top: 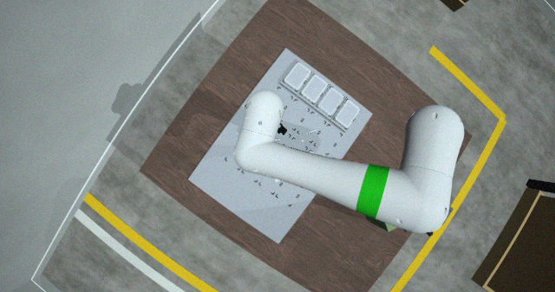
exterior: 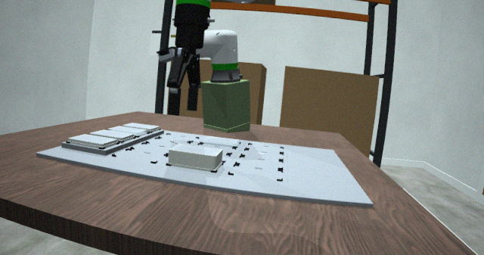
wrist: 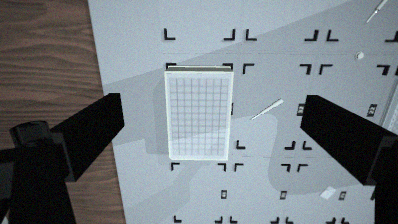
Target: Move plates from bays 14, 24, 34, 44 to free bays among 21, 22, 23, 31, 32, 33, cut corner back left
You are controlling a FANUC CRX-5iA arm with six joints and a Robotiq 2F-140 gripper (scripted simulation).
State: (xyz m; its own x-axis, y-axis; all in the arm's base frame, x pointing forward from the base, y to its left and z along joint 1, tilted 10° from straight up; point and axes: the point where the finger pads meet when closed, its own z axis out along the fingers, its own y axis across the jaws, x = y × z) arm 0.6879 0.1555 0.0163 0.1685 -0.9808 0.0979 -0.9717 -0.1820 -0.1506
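Observation:
Four sealed white plates [top: 297,75] [top: 314,88] [top: 330,100] lie in a row on the raised strip of column 4; in the side view they are at the left [exterior: 92,139]. My gripper [exterior: 183,90] [wrist: 212,110] is open and empty, well above the deck [top: 243,210] [exterior: 321,179] [wrist: 130,30]. Directly below it, between the two black fingers in the wrist view, stands the sealed deep-well block [wrist: 199,112] [exterior: 194,157] inside its corner pieces. In the top view the arm's wrist hides the block and most of the gripper [top: 282,129]. A flat sealed plate [exterior: 223,142] lies beyond the block.
A loose pipette tip [wrist: 267,109] lies right of the block, another tip [wrist: 377,10] and a small round piece [wrist: 359,55] farther right. The arm's green pedestal [exterior: 226,105] stands behind the deck on the wooden table [exterior: 113,209]. Cardboard boxes and a metal rack stand beyond.

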